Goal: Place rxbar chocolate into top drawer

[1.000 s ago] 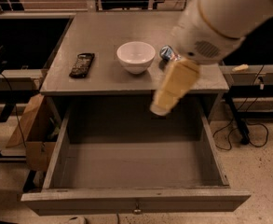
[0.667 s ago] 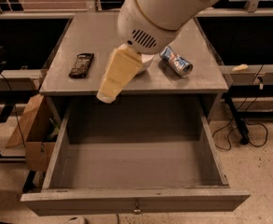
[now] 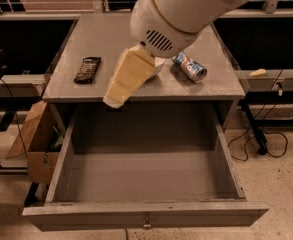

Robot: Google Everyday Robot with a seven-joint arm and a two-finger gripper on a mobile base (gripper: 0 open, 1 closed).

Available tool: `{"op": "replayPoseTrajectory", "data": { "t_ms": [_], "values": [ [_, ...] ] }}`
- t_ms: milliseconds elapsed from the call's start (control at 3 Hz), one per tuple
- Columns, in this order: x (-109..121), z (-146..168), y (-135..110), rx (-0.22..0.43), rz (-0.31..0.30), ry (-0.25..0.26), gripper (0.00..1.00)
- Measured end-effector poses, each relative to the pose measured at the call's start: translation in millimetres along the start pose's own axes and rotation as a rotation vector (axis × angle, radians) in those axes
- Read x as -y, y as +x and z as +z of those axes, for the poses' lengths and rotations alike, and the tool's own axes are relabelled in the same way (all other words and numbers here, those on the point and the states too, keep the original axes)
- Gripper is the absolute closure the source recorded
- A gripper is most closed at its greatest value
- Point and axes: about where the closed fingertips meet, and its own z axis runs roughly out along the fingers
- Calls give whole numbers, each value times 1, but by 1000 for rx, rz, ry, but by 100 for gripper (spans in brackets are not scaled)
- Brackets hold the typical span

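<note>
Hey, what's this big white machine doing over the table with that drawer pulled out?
A robot arm is reaching over a grey table. Its gripper hangs at the table's front edge, just right of a dark chocolate bar that lies on the tabletop, not yet picked up. The drawer below is open, with nothing visible inside. A crushed can lies on the table's right side.

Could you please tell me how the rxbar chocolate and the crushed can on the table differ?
The rxbar chocolate is dark brown-black; the can is blue and white. The rxbar chocolate is flat and rectangular; the can is a dented cylinder. The rxbar chocolate lies left of the gripper, which hangs over the table's front edge; the can lies right. Both rest on the table, outside the open top drawer.
</note>
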Motion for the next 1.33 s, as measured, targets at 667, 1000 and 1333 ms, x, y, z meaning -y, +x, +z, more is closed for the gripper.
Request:
{"op": "replayPoseTrajectory", "data": {
  "t_ms": [667,1000,1333],
  "values": [
    [36,99,-46,86,142,10,0],
    [48,186,-58,77,271,-27,0],
    [48,186,-58,80,272,-26,0]
  ]
}}
